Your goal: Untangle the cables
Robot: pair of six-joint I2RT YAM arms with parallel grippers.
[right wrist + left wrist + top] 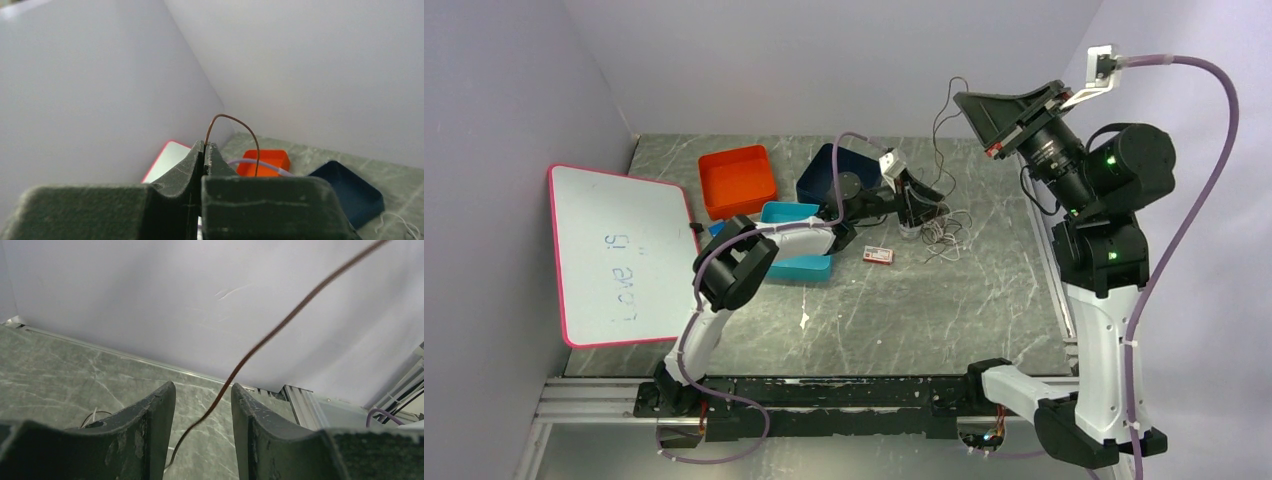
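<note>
Marble-grey table (874, 320) carries cable tangle (941, 230), mid-far side, beside navy bin (816, 180). Right gripper (204, 147) raised high, jaws clamped tight on brown cable (235, 120) looping above tips. Left gripper (202, 390) well above tangle, jaws parted, gripping nothing; brown cable passes loosely between them. Advice: pin pile low with left, draw right upward slowly, halt if whole clump lifts. Top view alone shows tangle and height gap; wrist views alone show pinch versus free strand.
</note>
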